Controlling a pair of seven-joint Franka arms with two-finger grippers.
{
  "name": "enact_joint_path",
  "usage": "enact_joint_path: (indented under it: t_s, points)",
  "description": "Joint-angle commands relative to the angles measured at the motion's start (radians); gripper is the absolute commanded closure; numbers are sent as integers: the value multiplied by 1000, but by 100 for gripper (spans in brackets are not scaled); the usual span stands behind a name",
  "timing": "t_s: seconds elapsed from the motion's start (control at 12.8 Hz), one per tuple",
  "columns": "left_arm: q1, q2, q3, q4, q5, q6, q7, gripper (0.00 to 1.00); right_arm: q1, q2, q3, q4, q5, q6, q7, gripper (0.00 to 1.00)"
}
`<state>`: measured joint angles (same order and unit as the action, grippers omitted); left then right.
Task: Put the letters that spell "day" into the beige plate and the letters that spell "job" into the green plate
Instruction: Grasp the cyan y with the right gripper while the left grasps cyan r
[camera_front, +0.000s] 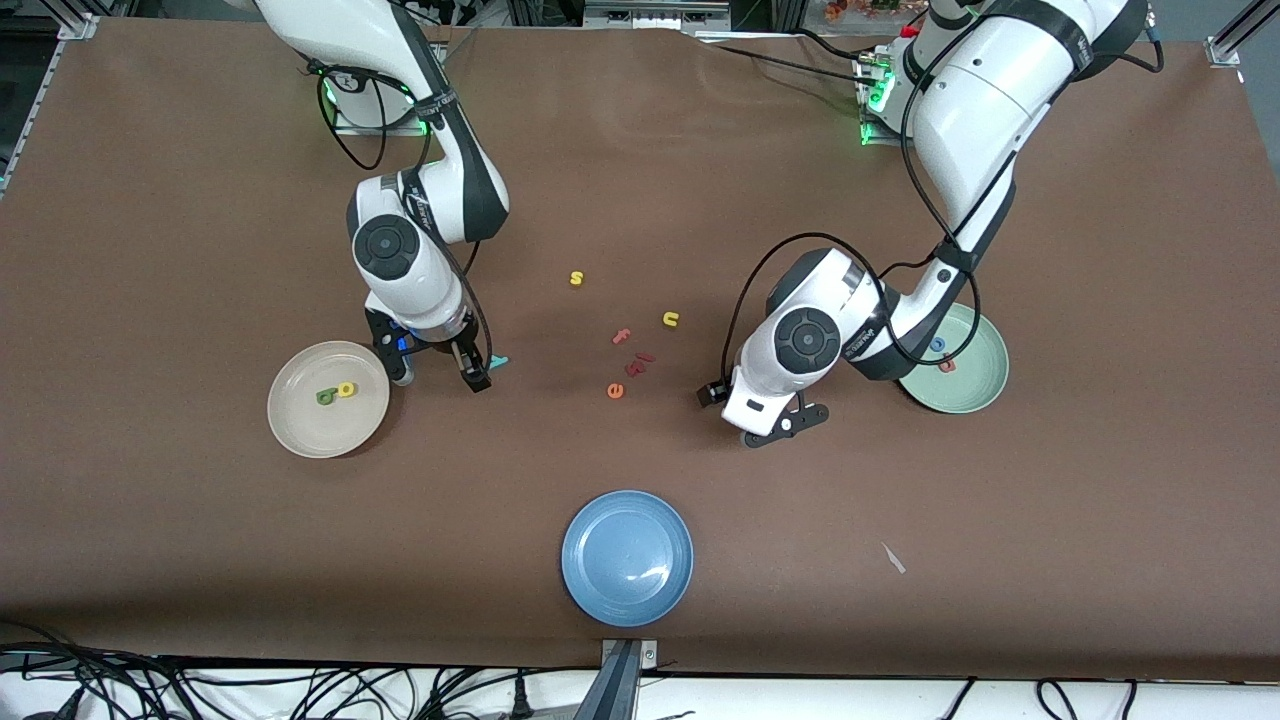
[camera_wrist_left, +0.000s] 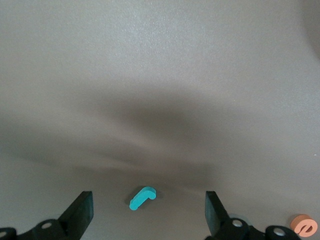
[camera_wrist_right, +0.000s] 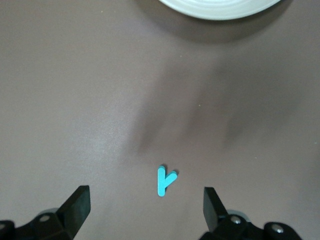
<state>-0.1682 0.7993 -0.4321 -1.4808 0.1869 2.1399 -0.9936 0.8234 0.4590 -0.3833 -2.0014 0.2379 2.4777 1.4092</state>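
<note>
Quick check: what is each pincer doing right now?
Left pincer: open, empty, over the teal j.
Right pincer: open, empty, over the teal y.

Robotics lab here, brown-covered desk (camera_front: 200, 560), aluminium framing (camera_front: 60, 18) at the corners, loose cables (camera_front: 200, 690) trailing along the edge, two white arms bolted on, green status lights glowing

"d" (camera_front: 325, 397) and "a" (camera_front: 346, 389) side by side in beige plate (camera_front: 300, 430)

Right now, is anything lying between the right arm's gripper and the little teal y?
No. The right wrist view shows the teal y lying on bare brown table below the open right gripper, with nothing in the way.
</note>
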Motion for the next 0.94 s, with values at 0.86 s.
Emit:
enact_joint_path:
  t_s: [0.86]
  points:
    - [-10,5,6,30,26,-28,49,2,0,89,57,-39,81,144,39,1]
